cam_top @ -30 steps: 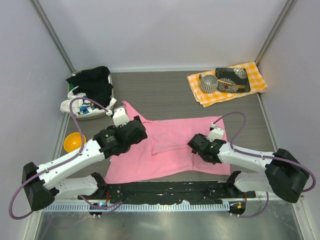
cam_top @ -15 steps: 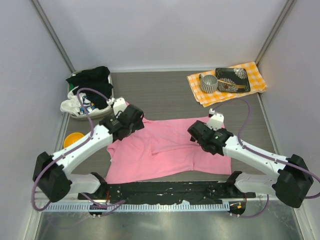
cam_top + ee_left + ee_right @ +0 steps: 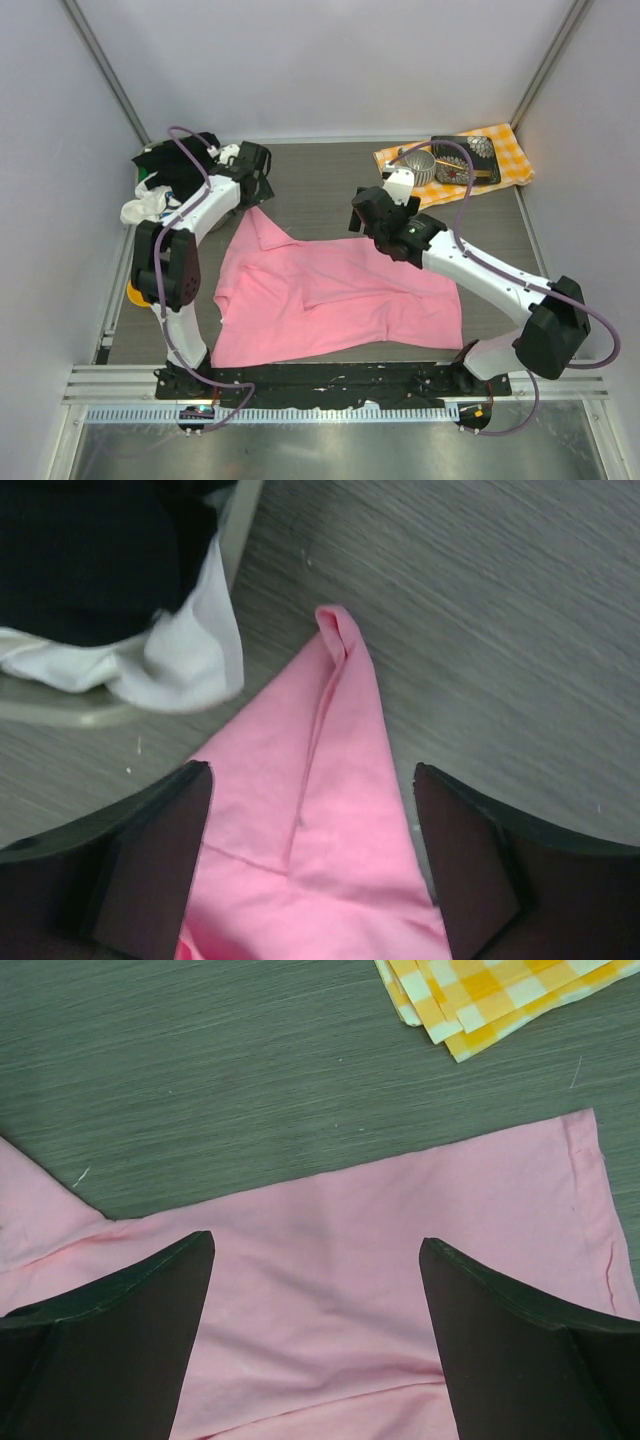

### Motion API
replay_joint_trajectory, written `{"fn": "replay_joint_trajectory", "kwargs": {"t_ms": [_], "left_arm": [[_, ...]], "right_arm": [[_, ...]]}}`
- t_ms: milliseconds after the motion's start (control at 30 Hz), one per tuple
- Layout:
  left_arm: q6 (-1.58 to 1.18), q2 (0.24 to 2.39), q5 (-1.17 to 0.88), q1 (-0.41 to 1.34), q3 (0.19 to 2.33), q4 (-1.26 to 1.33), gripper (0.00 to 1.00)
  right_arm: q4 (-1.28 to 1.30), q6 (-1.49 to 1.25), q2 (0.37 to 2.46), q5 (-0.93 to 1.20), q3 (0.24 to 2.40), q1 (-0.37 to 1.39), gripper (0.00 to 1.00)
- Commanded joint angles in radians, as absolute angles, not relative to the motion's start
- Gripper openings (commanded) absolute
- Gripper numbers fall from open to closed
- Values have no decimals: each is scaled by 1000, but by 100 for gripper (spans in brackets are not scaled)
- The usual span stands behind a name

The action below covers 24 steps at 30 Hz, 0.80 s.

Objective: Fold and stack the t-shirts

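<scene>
- The pink t-shirt (image 3: 330,295) lies spread on the grey table (image 3: 320,180), rumpled, with a loose fold across its middle and one pointed corner reaching towards the far left.
- The left gripper (image 3: 310,785) hangs over that pointed corner with its fingers spread wide. Nothing is between them, and the wrist camera shows the pink tip lying in the gap.
- The right gripper (image 3: 315,1245) is above the t-shirt's far edge, also spread wide and holding nothing. Pink cloth and bare table show between its fingers.
- Just beyond the pointed corner, to the left, sits a basket (image 3: 70,712) with a white garment (image 3: 190,660) spilling over its rim and a black garment (image 3: 185,160) heaped on top.
- Well beyond the t-shirt's far right corner lies a yellow checked cloth (image 3: 510,150) carrying a cup (image 3: 420,165) and a dark tray (image 3: 465,160).
- Off the t-shirt's left edge an orange bowl (image 3: 133,293) peeks from behind the left arm.
</scene>
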<state>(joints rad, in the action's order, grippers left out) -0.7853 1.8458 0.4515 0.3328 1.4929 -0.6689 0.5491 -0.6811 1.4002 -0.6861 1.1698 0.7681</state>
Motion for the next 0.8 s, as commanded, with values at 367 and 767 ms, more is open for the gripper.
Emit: {"fn": "replay_joint_trajectory", "kwargs": {"t_ms": [367,767], "left_arm": [[-848,1861,240,203,1502,-597,70],[-942,1709,140,52,1421,-560,97]], "right_arm": [[402,-342,1805,-114,1474,788,80],[499,-6,2134,-253,1816,942,73]]}}
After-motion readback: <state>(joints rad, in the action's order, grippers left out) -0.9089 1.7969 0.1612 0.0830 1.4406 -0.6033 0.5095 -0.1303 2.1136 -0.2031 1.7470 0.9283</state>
